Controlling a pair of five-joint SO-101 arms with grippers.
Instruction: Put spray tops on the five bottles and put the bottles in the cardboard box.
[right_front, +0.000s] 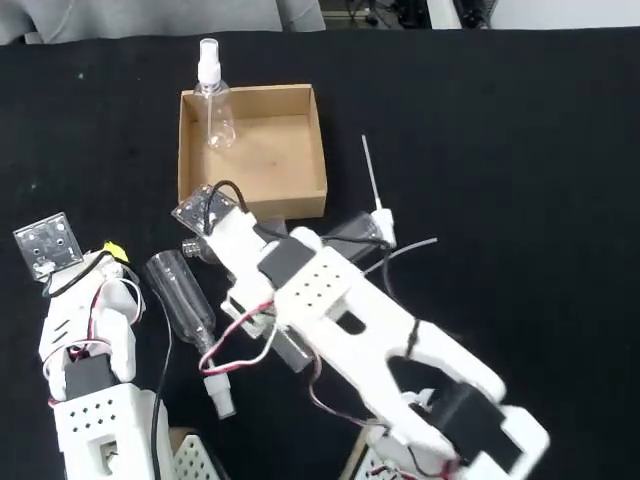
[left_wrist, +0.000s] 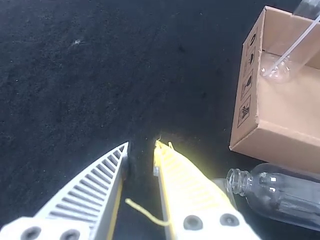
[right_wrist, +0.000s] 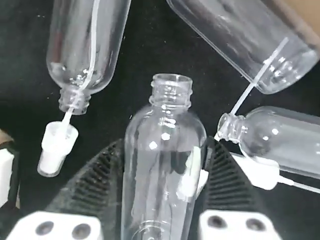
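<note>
1. The right gripper (right_wrist: 164, 141) is clamped on a clear bottle (right_wrist: 167, 120). Its ribbed black pads press both sides of the round plastic body, and the threaded neck is bare.
2. The right arm (right_front: 370, 340) stretches low from the near edge of the black surface (right_front: 520, 150) toward the near wall of the cardboard box (right_front: 280, 160).
3. Near the clear bottle lies a second bottle (right_front: 183, 297), with its white spray top (right_front: 218, 388) just off the neck.
4. A topped bottle (right_front: 215, 115) sits in the box's far left corner.
5. The left gripper (left_wrist: 141, 147), its fingers slightly parted, holds nothing near the surface's left edge.
</note>
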